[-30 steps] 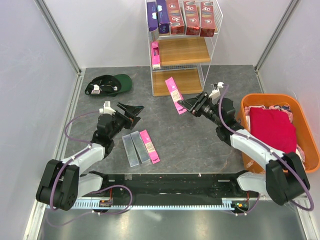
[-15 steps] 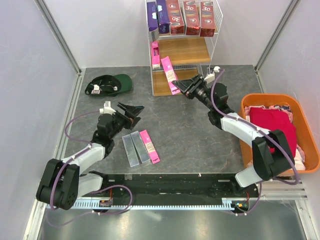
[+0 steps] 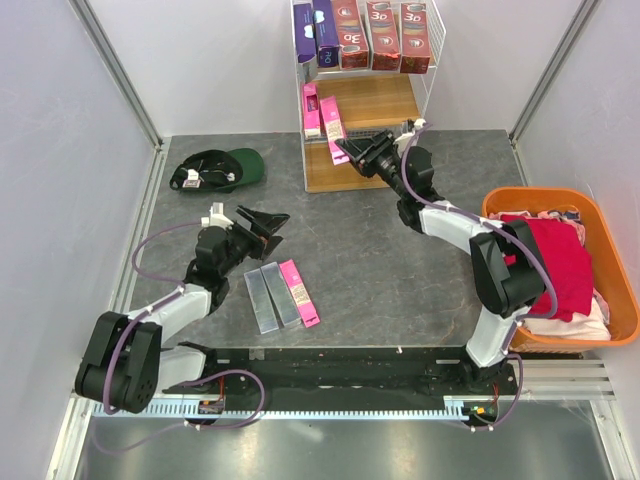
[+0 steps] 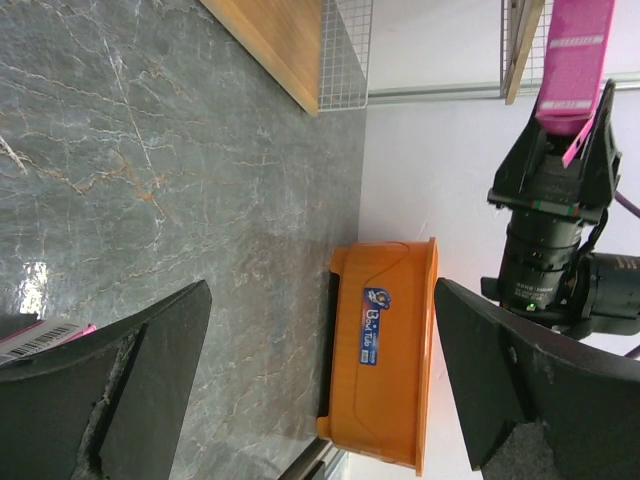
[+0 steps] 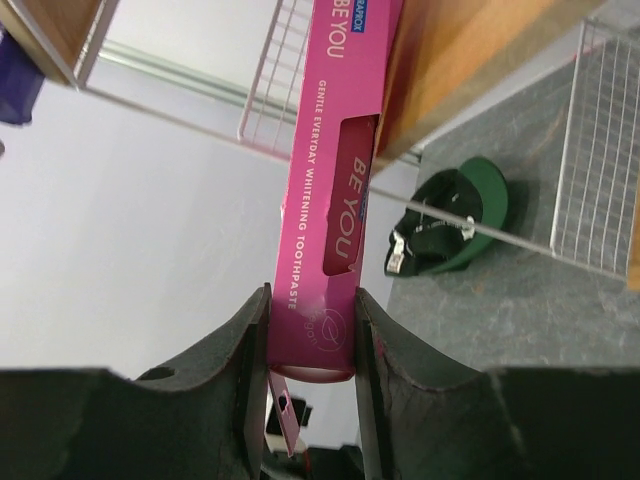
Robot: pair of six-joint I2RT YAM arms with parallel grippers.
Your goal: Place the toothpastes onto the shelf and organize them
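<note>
R arm: right gripper (image 3: 347,152) is clamped on the near end of a bright pink slim cardboard toothpaste carton (image 3: 331,118). In the wrist view the jaws sit snug on both narrow sides.
Where: held carton is off the table, up at the left part of the mid tier of the tall white wire shelf w/ light-brown wooden boards (image 3: 375,100). It's just beside a second pink carton (image 3: 311,108) standing on that tier.
Axis: long axis runs straight out from the jaws toward the shelf, free end farthest, tilted not upright.
L arm: left gripper (image 3: 266,228) has jaws spread wide, nothing in them. It's near two silver-grey cartons (image 3: 270,297) and a loose pink carton (image 3: 299,292), lying flat side by side on the grey stone-look table (image 3: 400,270).
Nearer: R arm for the shelf, L arm for the three loose ones.
Top tier: purple and dark red cartons (image 3: 365,35) standing in a row.
Views: top view gives tier + neighbour, but can't tell if the free end touches the board. R wrist shows the carton crossing a board edge, green cap (image 5: 450,225) beyond. L wrist shows the grip side-on, plus the orange plastic basket (image 4: 380,350).
Next (judgement): slide it further in, lying lengthwise beside the pink neighbour before letting go. Risk is knocking that neighbour over.
</note>
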